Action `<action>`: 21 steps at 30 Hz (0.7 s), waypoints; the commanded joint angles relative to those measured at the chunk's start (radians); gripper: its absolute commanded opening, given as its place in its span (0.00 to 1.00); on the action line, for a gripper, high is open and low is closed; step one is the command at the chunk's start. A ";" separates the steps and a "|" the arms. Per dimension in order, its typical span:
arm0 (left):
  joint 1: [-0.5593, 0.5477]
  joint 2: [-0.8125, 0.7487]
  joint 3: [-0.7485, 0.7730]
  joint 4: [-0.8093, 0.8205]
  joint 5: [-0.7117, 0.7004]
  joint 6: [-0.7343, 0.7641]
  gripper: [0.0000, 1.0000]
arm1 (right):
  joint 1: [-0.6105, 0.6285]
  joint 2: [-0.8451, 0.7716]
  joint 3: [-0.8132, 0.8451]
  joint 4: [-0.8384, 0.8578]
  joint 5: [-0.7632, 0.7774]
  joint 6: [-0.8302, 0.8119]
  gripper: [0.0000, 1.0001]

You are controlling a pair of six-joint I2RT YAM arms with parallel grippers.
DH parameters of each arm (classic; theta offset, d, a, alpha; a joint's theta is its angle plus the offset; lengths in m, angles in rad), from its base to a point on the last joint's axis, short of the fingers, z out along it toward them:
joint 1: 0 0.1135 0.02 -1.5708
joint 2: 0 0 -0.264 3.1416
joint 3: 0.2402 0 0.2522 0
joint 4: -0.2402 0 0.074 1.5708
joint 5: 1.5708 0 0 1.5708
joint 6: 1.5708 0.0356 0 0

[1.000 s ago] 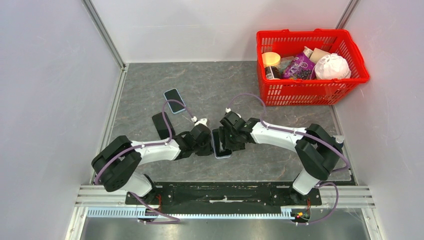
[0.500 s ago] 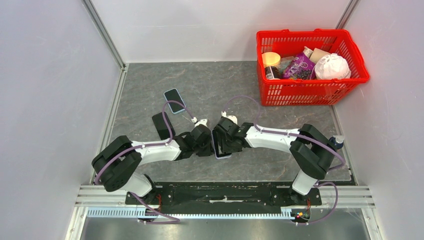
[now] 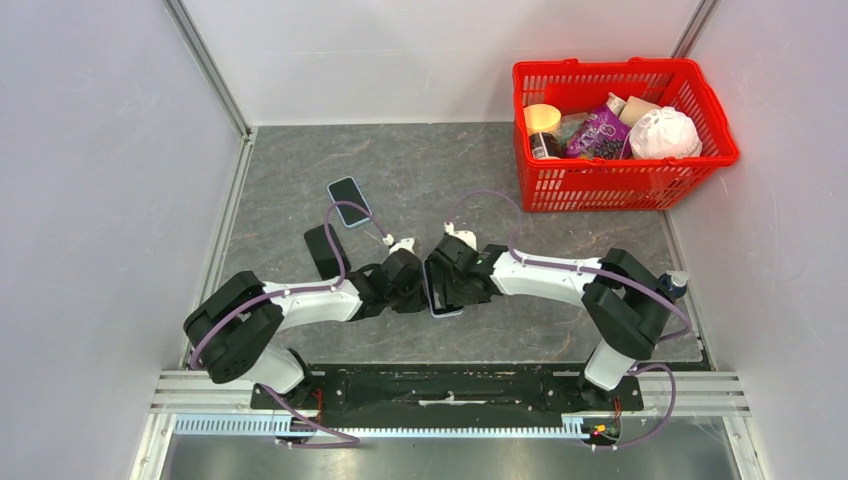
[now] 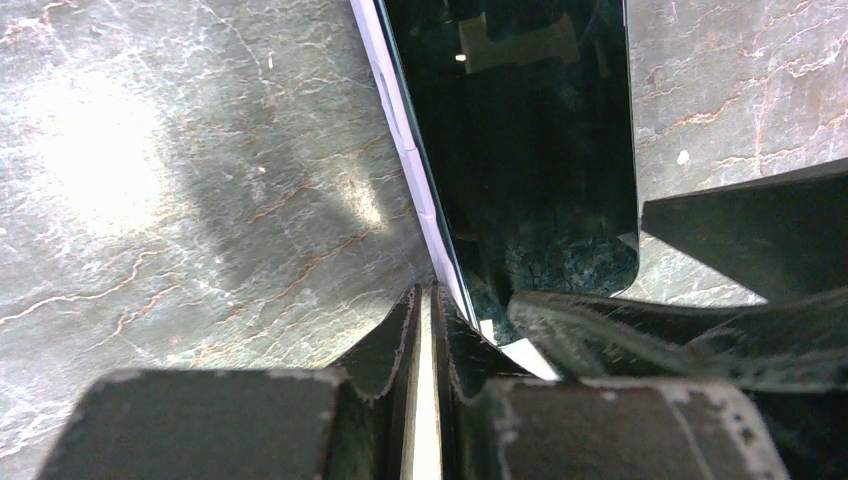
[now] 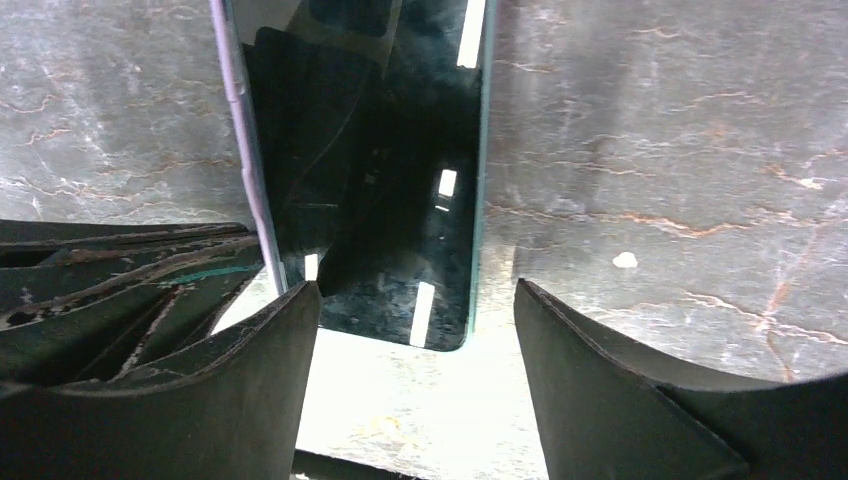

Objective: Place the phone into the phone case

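A phone (image 3: pixel 441 309) with a dark screen and a lavender edge lies on the grey mat between the two grippers. My left gripper (image 3: pixel 419 284) is shut, its tips (image 4: pixel 436 300) pressed against the phone's (image 4: pixel 520 150) left long edge. My right gripper (image 3: pixel 446 283) is open, and its fingers (image 5: pixel 280 330) straddle the near end of the phone (image 5: pixel 380 150) without touching it. A black flat piece (image 3: pixel 320 250), apparently the phone case, lies on the mat to the left, beside my left arm.
A second phone (image 3: pixel 348 201) with a blue rim lies screen up behind the black piece. A red basket (image 3: pixel 620 68) of groceries stands at the back right. Grey walls close in on both sides.
My right gripper has stayed over the phone's end and its jaws have widened. The left gripper has stayed at the phone's left edge.
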 commanded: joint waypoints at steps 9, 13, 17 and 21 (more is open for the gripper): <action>-0.016 0.036 -0.013 -0.026 0.008 -0.021 0.14 | -0.105 -0.109 -0.068 0.040 -0.137 -0.012 0.60; -0.015 0.039 -0.012 -0.028 0.008 -0.021 0.14 | -0.107 -0.087 -0.064 0.048 -0.150 -0.012 0.49; -0.016 0.041 -0.010 -0.033 0.007 -0.020 0.14 | -0.107 -0.064 -0.059 0.046 -0.160 -0.014 0.40; -0.016 0.044 -0.008 -0.033 0.006 -0.020 0.14 | -0.106 -0.054 -0.058 0.054 -0.178 -0.011 0.29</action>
